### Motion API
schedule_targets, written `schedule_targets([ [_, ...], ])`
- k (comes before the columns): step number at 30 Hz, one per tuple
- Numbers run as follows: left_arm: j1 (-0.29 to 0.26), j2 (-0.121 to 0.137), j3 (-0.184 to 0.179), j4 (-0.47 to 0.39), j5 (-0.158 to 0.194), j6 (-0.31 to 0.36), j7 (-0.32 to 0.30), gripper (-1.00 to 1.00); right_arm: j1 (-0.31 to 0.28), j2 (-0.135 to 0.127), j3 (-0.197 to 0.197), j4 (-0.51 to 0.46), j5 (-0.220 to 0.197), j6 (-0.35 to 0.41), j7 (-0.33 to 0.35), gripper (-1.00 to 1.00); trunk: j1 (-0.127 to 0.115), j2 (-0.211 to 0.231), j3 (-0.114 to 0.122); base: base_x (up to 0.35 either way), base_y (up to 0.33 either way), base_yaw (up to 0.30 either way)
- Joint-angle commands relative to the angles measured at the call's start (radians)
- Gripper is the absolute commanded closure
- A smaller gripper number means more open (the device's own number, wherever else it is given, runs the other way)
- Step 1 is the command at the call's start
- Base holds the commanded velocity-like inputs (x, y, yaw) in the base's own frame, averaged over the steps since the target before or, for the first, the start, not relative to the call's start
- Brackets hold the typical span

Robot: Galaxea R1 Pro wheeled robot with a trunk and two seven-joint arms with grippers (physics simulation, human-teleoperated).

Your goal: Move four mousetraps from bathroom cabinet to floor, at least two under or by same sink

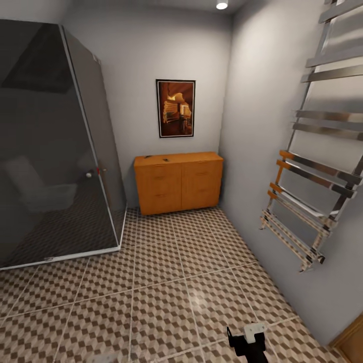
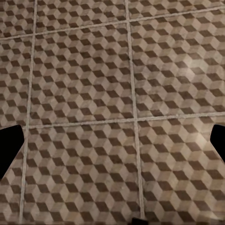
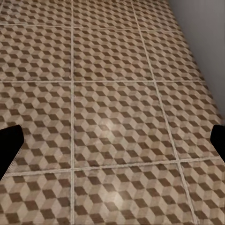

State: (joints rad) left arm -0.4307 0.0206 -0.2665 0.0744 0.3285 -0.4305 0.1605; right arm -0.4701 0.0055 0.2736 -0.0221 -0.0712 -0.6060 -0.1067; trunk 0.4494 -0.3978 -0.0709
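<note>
A small bathroom. The bathroom floor (image 1: 166, 282) is large square tiles printed with brown, beige and white cubes, with pale grout lines. At left, a dark smoked-glass shower enclosure (image 1: 50, 151) faintly reflects a toilet. On the grey right wall hangs a chrome towel ladder (image 1: 312, 176), cut off at the frame edge. Against the far wall stands the cabinet (image 1: 178, 181), low, orange-brown wood with drawer fronts; small dark specks on its top are too tiny to identify. Above it hangs a framed picture (image 1: 175, 108). The right claw (image 1: 247, 340), black, shows at the bottom edge; both wrist views show claw fingers spread apart over bare tile.
</note>
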Motion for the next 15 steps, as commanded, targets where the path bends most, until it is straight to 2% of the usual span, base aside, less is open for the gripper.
schedule_targets([
  [1, -0.002, -0.001, -0.008, 0.004, 0.005, -0.005, 0.002, -1.0, -0.001, 0.0, 0.009, 0.001, -0.007, -0.003, -0.004, -1.0, 0.001, -0.002, -0.002, 0.005, 0.0, 0.285],
  [8, -0.002, -0.001, -0.008, 0.004, 0.004, -0.005, 0.002, -1.0, -0.001, 0.0, 0.009, 0.001, -0.007, -0.003, -0.004, -1.0, 0.001, -0.002, -0.002, 0.049, -0.024, 0.266],
  [15, -0.002, -0.001, -0.008, 0.004, 0.004, -0.005, 0.002, -1.0, -0.001, -0.001, 0.01, 0.001, -0.007, -0.003, -0.002, -1.0, 0.001, -0.002, -0.002, 0.124, -0.109, 0.08],
])
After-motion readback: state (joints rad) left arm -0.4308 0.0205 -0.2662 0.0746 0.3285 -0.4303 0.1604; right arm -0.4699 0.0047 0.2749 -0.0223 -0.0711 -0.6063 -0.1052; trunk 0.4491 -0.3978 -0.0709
